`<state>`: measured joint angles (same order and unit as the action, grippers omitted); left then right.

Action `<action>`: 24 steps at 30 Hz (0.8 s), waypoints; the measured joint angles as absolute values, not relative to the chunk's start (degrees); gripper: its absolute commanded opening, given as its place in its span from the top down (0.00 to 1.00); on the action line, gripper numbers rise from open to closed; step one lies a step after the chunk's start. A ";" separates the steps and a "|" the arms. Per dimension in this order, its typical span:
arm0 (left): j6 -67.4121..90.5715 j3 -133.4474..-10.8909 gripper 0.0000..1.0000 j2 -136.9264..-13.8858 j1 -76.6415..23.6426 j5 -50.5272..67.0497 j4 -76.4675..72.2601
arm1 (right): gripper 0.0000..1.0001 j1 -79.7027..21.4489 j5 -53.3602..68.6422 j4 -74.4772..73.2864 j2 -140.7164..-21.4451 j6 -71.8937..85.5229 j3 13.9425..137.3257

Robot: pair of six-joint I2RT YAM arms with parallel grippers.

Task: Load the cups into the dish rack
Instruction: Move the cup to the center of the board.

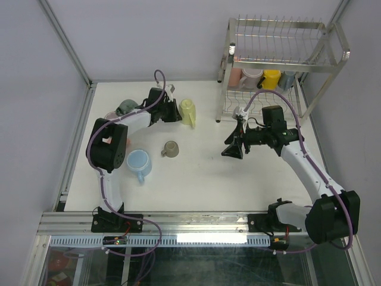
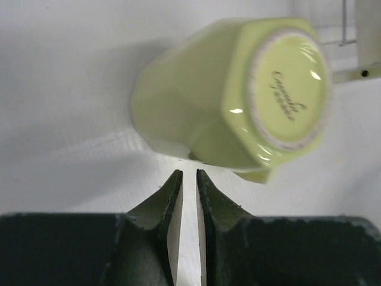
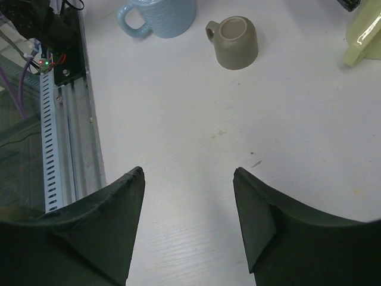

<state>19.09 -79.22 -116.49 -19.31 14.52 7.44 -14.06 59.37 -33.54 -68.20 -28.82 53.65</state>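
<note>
The dish rack (image 1: pixel 280 56) stands at the far right; its lower shelf holds a pink cup (image 1: pixel 236 75), a pale cup (image 1: pixel 251 77), a yellow cup (image 1: pixel 271 78) and a grey-blue cup (image 1: pixel 287 79). A pale yellow-green cup (image 1: pixel 188 111) (image 2: pixel 238 101) stands upside down by my left gripper (image 1: pixel 177 111) (image 2: pixel 189 173). That gripper is just short of the cup, its jaws nearly together with nothing between them. My right gripper (image 1: pixel 232 149) (image 3: pixel 189 171) hangs open over bare table. A taupe cup (image 1: pixel 170 149) (image 3: pixel 235 42) and a light blue mug (image 1: pixel 139 162) (image 3: pixel 161 15) sit mid-table.
A dark grey-green cup (image 1: pixel 125 107) stands at the far left behind the left arm, with a bit of salmon pink (image 1: pixel 110 116) showing beside it. A metal rail (image 3: pixel 59 119) runs along the table's near edge. White walls enclose the table.
</note>
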 measured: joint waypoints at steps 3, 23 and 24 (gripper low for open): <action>19.33 -77.17 0.86 -114.10 -20.45 15.66 5.76 | 0.36 -14.28 57.87 -31.77 -68.23 -28.95 53.65; 21.63 -45.58 0.48 -71.61 -18.96 18.55 -9.17 | 0.38 -26.94 39.13 -20.12 -82.15 -30.24 65.39; 21.87 -44.80 0.40 -69.14 -18.59 18.46 -9.34 | 0.38 -27.55 38.20 -19.97 -83.02 -30.04 66.19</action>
<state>21.87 -44.80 -69.14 -18.59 18.46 -9.34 -27.55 38.20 -19.97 -83.02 -30.04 66.19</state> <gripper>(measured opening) 0.402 0.629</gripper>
